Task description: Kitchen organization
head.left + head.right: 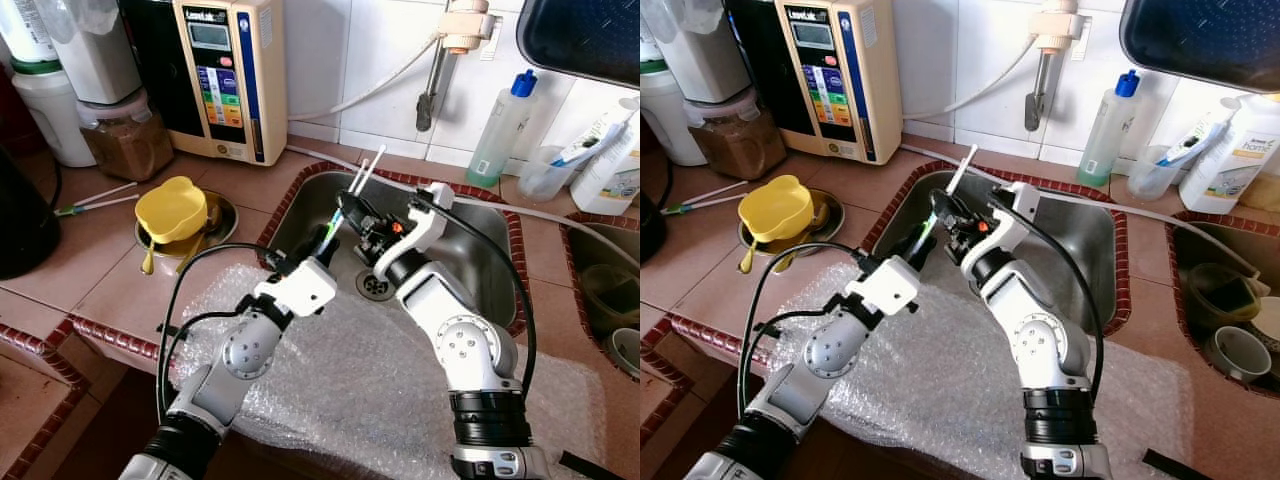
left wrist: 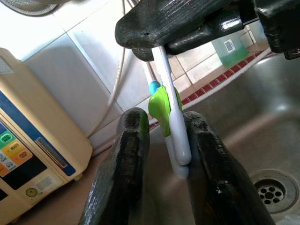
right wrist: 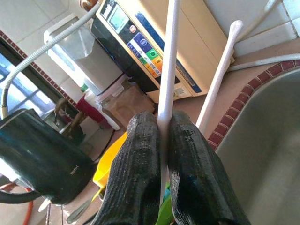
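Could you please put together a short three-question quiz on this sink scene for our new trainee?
1. True or false: the right gripper is shut on a white stick.
2. What do both grippers hold the sticks above: A the sink, B the yellow bowl, C the kettle?
3. What colour is the part between the left gripper fingers, beside the white handle?

Key: 1 true; 2 A; 3 green.

Yellow bowl point(image 1: 172, 209) left of sink point(image 1: 480, 232), water ionizer point(image 1: 222, 75) & soap bottle point(image 1: 500, 128) behind.
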Controlling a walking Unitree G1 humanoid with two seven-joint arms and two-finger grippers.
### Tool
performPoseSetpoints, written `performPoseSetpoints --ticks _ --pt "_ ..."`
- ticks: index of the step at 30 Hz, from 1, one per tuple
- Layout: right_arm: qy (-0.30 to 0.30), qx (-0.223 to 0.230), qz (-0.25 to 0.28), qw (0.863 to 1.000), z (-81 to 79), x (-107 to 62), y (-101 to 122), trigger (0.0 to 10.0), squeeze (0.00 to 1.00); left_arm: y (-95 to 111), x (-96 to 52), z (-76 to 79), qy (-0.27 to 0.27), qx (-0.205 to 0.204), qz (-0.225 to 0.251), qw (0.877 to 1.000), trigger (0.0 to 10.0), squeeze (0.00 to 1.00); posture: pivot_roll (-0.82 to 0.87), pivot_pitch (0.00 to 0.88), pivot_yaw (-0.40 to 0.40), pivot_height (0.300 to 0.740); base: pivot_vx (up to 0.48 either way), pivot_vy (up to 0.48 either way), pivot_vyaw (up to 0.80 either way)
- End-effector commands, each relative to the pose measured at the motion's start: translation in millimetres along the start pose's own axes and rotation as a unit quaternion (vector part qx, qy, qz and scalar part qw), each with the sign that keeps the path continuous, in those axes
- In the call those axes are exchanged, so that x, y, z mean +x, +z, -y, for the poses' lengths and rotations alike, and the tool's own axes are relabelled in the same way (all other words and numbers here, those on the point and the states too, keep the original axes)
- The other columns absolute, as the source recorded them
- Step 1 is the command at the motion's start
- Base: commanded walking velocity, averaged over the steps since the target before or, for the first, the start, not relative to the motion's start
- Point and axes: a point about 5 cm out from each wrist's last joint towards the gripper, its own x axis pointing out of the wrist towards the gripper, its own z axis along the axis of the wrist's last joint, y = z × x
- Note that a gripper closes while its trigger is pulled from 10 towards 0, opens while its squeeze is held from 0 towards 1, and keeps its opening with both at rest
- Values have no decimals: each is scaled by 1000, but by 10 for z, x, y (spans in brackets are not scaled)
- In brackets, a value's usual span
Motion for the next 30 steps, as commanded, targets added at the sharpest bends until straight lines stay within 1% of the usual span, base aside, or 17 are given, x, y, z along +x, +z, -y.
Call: performPoseSetpoints --ticks 1,2,3,4,6,7,9,13,14,16,18,20,22,23,27,29,30 --pt "-28 -28 -5 999 99 -31 5 0 0 49 40 -107 15 -4 15 1000 10000 1000 -38 27 -9 740 0 0 0" --pt "-28 -39 -6 999 101 -32 7 0 0 57 41 -107 9 -6 16 1000 10000 1000 -39 26 -8 740 0 0 0" --pt "-28 -39 -6 999 101 -32 7 0 0 57 41 -107 9 -6 16 1000 10000 1000 -39 26 -8 740 0 0 0" --pt "-33 -55 -6 998 120 -35 15 0 0 71 38 -111 -4 -16 16 1000 10000 1000 -37 24 -9 740 0 0 0" --pt "-35 -59 -6 998 130 -36 16 0 0 76 36 -114 -8 -21 15 1000 10000 1000 -37 24 -9 740 0 0 0" --pt "-45 -69 -11 997 167 -33 11 0 0 89 29 -112 -11 -31 16 999 10000 1000 -33 21 -11 740 0 0 0" --pt "-52 -76 -15 996 193 -31 7 0 0 97 24 -111 -13 -38 17 999 10000 1000 -33 21 -11 740 0 0 0" --pt "-64 -87 -8 994 259 15 19 0 0 118 -25 -74 -32 -56 19 998 10000 1000 -27 15 -7 740 0 0 0" --pt "-67 -95 -8 993 275 26 15 0 0 118 -38 -78 -35 -60 18 997 10000 1000 -25 16 -7 740 0 0 0" --pt "-69 -98 -7 993 289 32 15 0 0 123 -46 -87 -36 -61 19 997 10000 1000 -23 16 -7 740 0 0 0" --pt "-84 -114 -7 990 355 24 16 0 0 132 -69 -90 -48 -77 14 996 10000 1000 -19 19 -5 740 0 0 0" --pt "-90 -118 -7 989 382 23 11 0 0 135 -81 -92 -51 -80 12 995 10000 1000 -19 19 -5 740 0 0 0" --pt "-117 -138 -5 983 461 17 26 0 0 119 -107 -90 -57 -91 1 994 10000 1000 -19 21 -4 740 0 0 0" --pt "-142 -143 -5 979 529 13 30 0 0 101 -132 -99 -56 -97 -7 994 10000 1000 -21 23 -2 740 0 0 0" --pt "-202 -158 -17 967 714 -9 1 0 0 13 -235 -136 -52 -119 -43 991 10000 1000 -15 27 0 740 0 0 0" --pt "-228 -163 -37 959 800 -38 -51 2078 0 -34 -286 -152 -53 -115 -60 990 10000 1000 -15 27 0 740 0 0 0" --pt "-237 -166 -43 956 830 -49 -69 2588 0 -45 -302 -159 -52 -114 -65 990 10000 1000 -15 27 0 740 0 0 0"
